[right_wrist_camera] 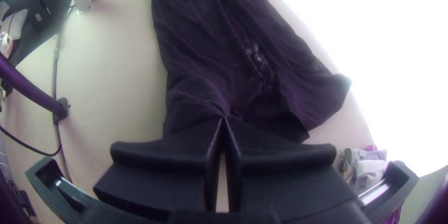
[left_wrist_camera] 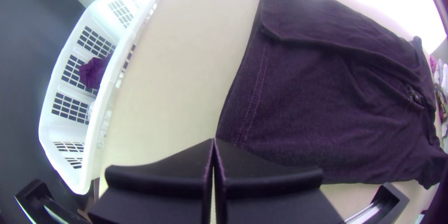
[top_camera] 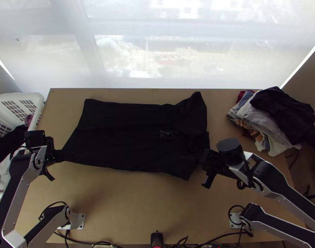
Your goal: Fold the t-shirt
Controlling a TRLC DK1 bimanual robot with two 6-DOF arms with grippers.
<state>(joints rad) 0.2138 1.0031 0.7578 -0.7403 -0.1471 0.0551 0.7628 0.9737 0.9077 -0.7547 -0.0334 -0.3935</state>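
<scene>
T-shirt (top_camera: 132,136) lies open, two places pinched at the near side

On the near side, the left gripper (left_wrist_camera: 214,139) has its fingers together, clamped on the near hem corner. The right gripper (right_wrist_camera: 224,118) is also closed, and it seems to pinch the cloth by the near sleeve; small wrinkles go out from its fingertips. Between them, the black garment is spread along the middle of the wooden table (top_camera: 116,198), hem to the left and shoulders to the right. The chest print (top_camera: 167,133) looks upward, and around it the cloth is rather rumpled. Farther, the other sleeve (top_camera: 193,108) points to the table's far edge.

I judge that the work is at its beginning: the spreading is mostly done, but I see no clear fold made. What is left is all the folding (probably the near side goes first over the far one).

At the far right a pile of clothes (top_camera: 277,115) rests on the table.
</scene>
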